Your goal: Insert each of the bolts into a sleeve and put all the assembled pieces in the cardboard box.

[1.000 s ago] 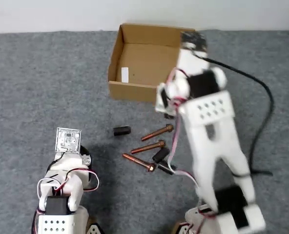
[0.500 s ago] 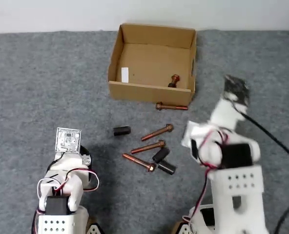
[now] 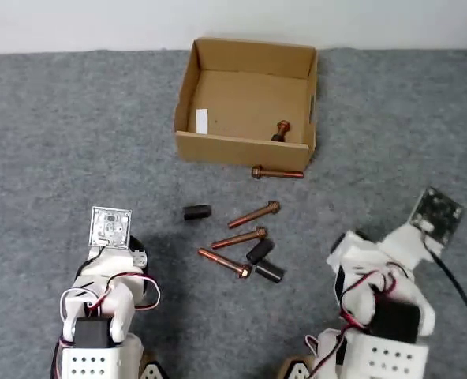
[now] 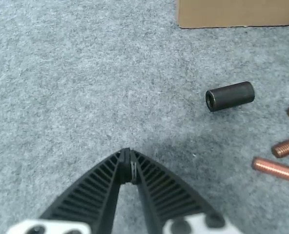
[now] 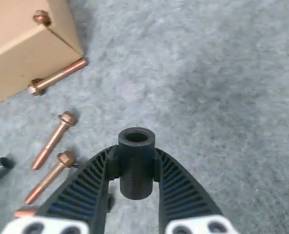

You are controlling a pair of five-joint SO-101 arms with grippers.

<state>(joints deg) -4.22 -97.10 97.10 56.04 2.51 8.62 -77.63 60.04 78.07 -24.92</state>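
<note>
Tutor: Since one second ago the right arm (image 3: 379,308) has swung back from the front right corner of the cardboard box (image 3: 241,150) to the table's (image 3: 76,142) near right. The left arm (image 3: 99,316) and the loose parts lie as they did.

Student: What is shown at the left?

Tutor: The left arm, folded at the near edge. The left gripper (image 4: 127,165) has its ribbed black fingers pressed tip to tip, with nothing between them. Just beyond it lies the lone sleeve (image 3: 196,212), a short black tube, open-ended, on its side.

Student: And the centre?

Tutor: The open-topped box stands at the far side. Inside, near its front right corner, is the boxed bolt (image 3: 282,130), its copper head above a dark piece; whether that piece is a sleeve cannot be told. Outside, the wall bolt (image 3: 278,172) lies along the foot of the front wall. Nearer are a far bolt (image 3: 253,214), a middle bolt (image 3: 239,237) and a near bolt (image 3: 224,263), all copper, flanged-headed and threaded. A slanted sleeve (image 3: 259,251) and a near sleeve (image 3: 269,272) lie just beside the last two.

Student: The right?

Tutor: The right gripper (image 5: 135,158), fingers partly spread, clamps the held sleeve (image 5: 134,183) upright, its bore facing the wrist camera.
</note>
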